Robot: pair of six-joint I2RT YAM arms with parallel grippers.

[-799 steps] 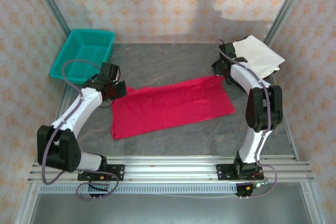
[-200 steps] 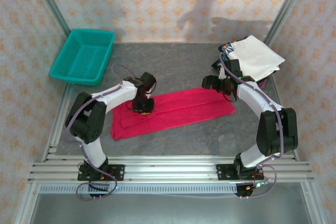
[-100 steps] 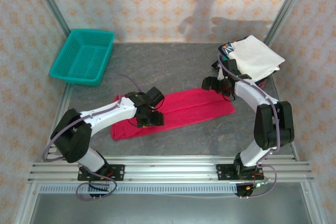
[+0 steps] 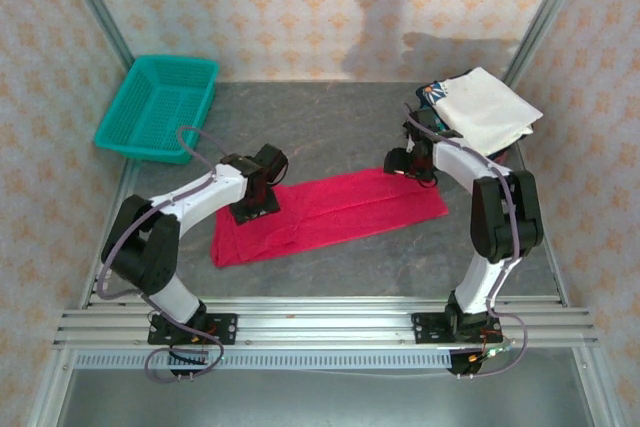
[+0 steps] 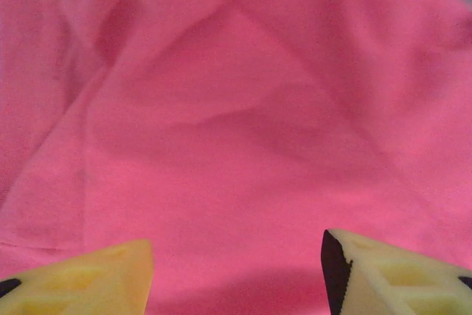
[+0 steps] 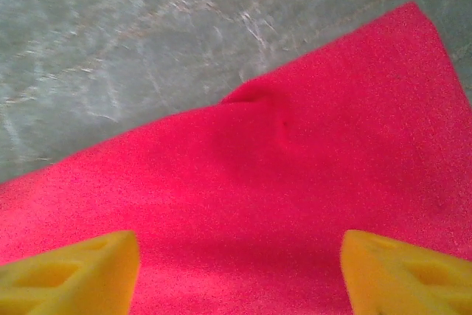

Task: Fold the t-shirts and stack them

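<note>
The red t-shirt (image 4: pixel 345 209) lay folded into a long, lightly creased band slanting across the surface (image 4: pixel 330 127). The left end effector (image 4: pixel 254 205) and right end effector (image 4: pixel 408 163) hovered released above its ends.

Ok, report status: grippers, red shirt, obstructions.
Left gripper open, low over red t-shirt, left end. Right gripper open at its far right corner. White t-shirt, basket off to the sides.
</note>
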